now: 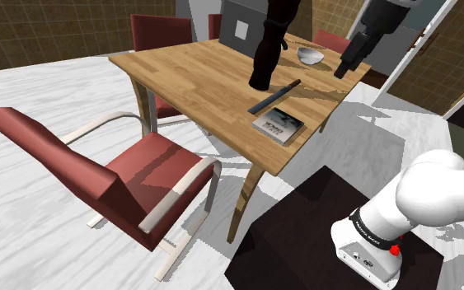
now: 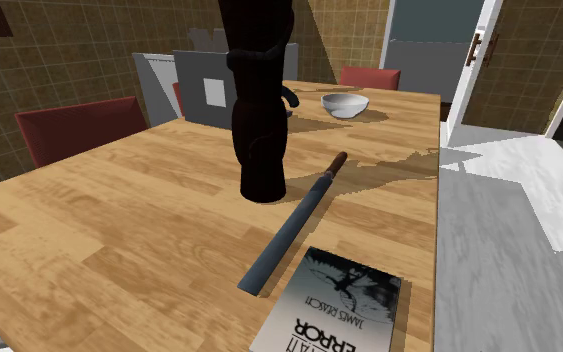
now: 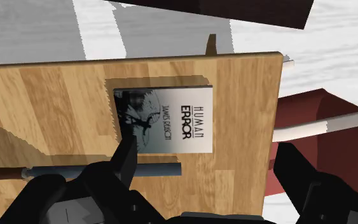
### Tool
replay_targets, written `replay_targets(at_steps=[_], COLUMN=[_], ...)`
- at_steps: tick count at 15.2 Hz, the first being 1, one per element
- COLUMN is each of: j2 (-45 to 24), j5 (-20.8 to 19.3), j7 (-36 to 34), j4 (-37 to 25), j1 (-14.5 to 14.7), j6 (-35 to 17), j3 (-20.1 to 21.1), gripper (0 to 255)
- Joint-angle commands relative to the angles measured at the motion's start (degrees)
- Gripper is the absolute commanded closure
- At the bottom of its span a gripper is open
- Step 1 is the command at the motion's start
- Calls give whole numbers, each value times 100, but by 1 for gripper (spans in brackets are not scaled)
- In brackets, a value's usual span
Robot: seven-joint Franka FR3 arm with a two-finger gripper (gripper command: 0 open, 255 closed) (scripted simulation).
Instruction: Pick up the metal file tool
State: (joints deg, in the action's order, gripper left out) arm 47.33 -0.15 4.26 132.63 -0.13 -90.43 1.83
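File (image 1: pixel 273 96) is lying flat on the table (image 1: pixel 180 70), near the edge, grey blade end just beside the book (image 1: pixel 278 124) and the brown handle pointing off toward the bowl (image 1: pixel 309 55). Nothing's holding it yet.

Gripper (image 2: pixel 262 188) is still well up above the table. On the wrist cam the fingers (image 3: pixel 124 156) are spread wide with nothing clasped. One finger crosses in front of the blade, and only the blade tip pokes into the gap.

So I'd call this the line-up step, not the grab. Next move, I reckon: slide sideways along the blade so the shaft sits squarely between both fingers, drop almost to the tabletop since the thing is thin, then squeeze and lift. Book's close, so watch that a finger doesn't snag its corner.
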Motion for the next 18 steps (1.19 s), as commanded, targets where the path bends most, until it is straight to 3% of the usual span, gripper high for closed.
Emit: replay_targets(at_steps=[1, 9, 18], j2=[0, -1482, -3233], j5=[0, 163, 113], j7=[0, -1540, -3195], j4=[0, -215, -902], j1=[0, -578, -1156], j6=[0, -1256, -2299], j3=[0, 299, 402], gripper=[0, 0, 0])
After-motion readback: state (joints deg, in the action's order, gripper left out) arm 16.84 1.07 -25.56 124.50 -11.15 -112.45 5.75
